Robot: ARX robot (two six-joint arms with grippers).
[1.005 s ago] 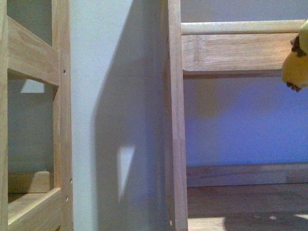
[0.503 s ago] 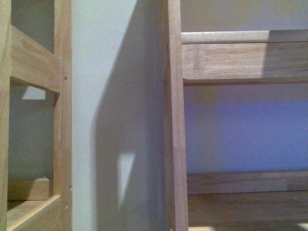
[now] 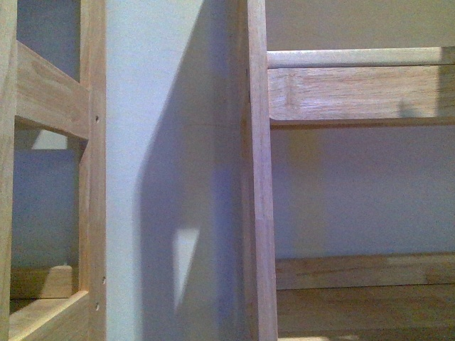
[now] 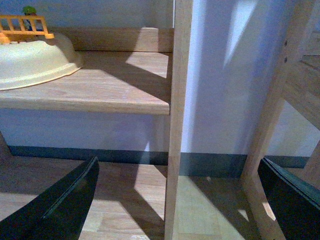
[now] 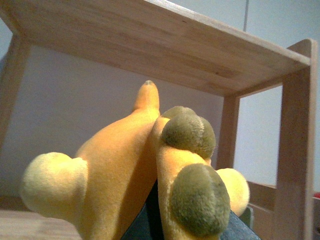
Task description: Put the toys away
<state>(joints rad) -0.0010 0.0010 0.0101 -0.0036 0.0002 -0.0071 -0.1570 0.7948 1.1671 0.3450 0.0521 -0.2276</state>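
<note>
The plush toy point(image 5: 135, 170) fills my right wrist view, orange-yellow with pale stubby paws and olive pads, bunched tight against the dark body of my right claw point(image 5: 150, 220). My fingertips are buried under the fabric, so I can only judge that the claw is clamped on the toy; nothing else seems to hold it up. It hangs under a wooden shelf board point(image 5: 165, 45), in the bay between the uprights, above the lower board at the frame's near edge. I take it I am carrying it in low so it clears the board overhead before I set it down.

My left claw point(image 4: 175, 200) stands spread wide and empty, its dark fingers point(image 4: 65, 205) to either side of a shelf upright point(image 4: 177, 120), kept out of the way. On the shelf beyond sits a cream bowl-like toy point(image 4: 30, 62).

The front view shows only the shelf frame point(image 3: 259, 177) and wall; neither arm nor toy appears there.
</note>
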